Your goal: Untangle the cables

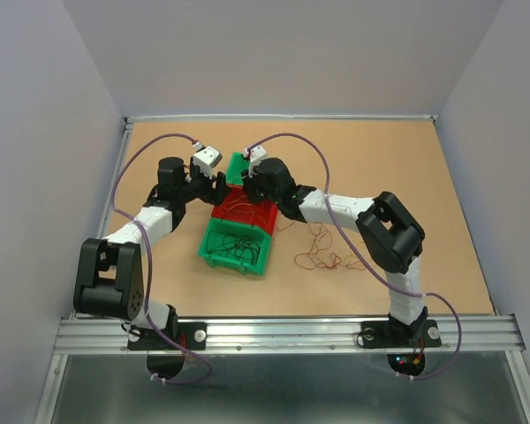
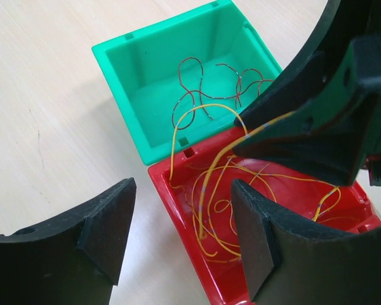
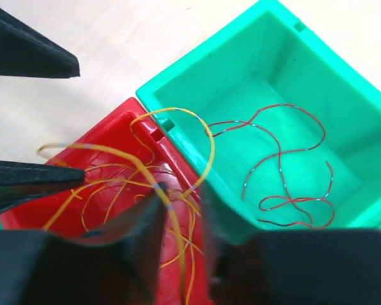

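Note:
Orange-yellow cables (image 2: 216, 210) lie in a red bin (image 2: 178, 210). Reddish cables (image 2: 197, 95) lie in the green bin (image 2: 146, 82) behind it. Dark cables (image 1: 234, 246) fill the front green bin (image 1: 247, 265). A loose orange and reddish tangle (image 1: 322, 252) lies on the table. My left gripper (image 2: 181, 232) is open and empty, straddling the red bin's left wall. My right gripper (image 3: 184, 222) hovers over the red bin, blurred. Its jaws stand a narrow gap apart, with a raised orange-yellow cable (image 3: 171, 210) running between them and looping over the green bin's rim.
The three bins stand in a row in the middle of the brown table (image 1: 406, 177); the red bin (image 1: 245, 215) is in the middle. Both grippers (image 1: 219, 187) (image 1: 247, 185) crowd together above it. The right gripper's fingers (image 2: 317, 121) fill the left wrist view's upper right.

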Robot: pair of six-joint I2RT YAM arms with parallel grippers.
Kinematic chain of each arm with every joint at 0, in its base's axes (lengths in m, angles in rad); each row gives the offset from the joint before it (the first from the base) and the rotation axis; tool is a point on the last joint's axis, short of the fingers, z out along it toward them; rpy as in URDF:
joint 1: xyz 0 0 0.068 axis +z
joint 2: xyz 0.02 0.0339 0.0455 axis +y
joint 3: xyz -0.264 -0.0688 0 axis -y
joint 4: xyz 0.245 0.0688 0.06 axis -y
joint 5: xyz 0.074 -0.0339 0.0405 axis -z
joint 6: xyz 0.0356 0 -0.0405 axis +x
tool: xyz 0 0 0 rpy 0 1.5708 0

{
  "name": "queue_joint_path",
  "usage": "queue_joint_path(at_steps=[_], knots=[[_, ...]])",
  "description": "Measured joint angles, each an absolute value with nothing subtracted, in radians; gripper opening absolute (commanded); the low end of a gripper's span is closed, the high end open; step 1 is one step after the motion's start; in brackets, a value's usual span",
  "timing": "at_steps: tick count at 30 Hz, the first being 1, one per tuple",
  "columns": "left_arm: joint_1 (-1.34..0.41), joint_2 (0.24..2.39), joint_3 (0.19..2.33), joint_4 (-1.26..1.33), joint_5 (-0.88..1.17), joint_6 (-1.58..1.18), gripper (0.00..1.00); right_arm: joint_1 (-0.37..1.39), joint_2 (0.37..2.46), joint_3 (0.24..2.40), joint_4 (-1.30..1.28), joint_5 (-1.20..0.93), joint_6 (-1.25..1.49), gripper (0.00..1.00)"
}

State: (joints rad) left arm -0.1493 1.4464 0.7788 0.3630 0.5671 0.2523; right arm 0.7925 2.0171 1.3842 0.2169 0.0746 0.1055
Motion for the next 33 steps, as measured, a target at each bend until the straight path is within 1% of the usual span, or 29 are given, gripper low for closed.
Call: queue_joint_path(at_steps=[1,2,3,9,14,19,21,25,28,29,33], knots=[[-0.149,1.449,0.779,0.364,0.567,0.252,0.71,0.793,2.02,1.385,0.218,0.076,0.104,0.12],[-0.149,1.451,0.779,0.366,0.567,0.252,0.71,0.793,2.021,1.386,0.217,0.075,0.1,0.05],[-0.149,1.455,0.779,0.366,0.567,0.252,0.71,0.793,2.021,1.386,0.217,0.072,0.095,0.0],[-0.141,1.463,0.779,0.367,0.571,0.252,0.71,0.792,2.021,1.379,0.221,-0.023,0.069,0.0],[-0.127,1.463,0.779,0.367,0.582,0.252,0.7,0.793,2.025,1.327,0.209,-0.083,0.052,0.01],[-0.122,1.463,0.778,0.366,0.598,0.258,0.7,0.775,2.115,1.329,0.215,-0.138,0.077,0.01],[-0.122,1.463,0.778,0.364,0.608,0.265,0.7,0.759,2.163,1.357,0.244,-0.181,0.102,0.03],[-0.122,1.463,0.778,0.351,0.633,0.28,0.7,0.749,2.166,1.366,0.233,-0.216,0.122,0.06],[-0.122,1.463,0.777,0.344,0.649,0.288,0.68,0.747,2.145,1.364,0.202,-0.217,0.135,0.13],[-0.122,1.463,0.777,0.339,0.656,0.291,0.66,0.748,2.128,1.36,0.177,-0.215,0.138,0.18],[-0.122,1.464,0.776,0.33,0.677,0.299,0.6,0.747,2.072,1.358,0.133,-0.214,0.152,0.19]])
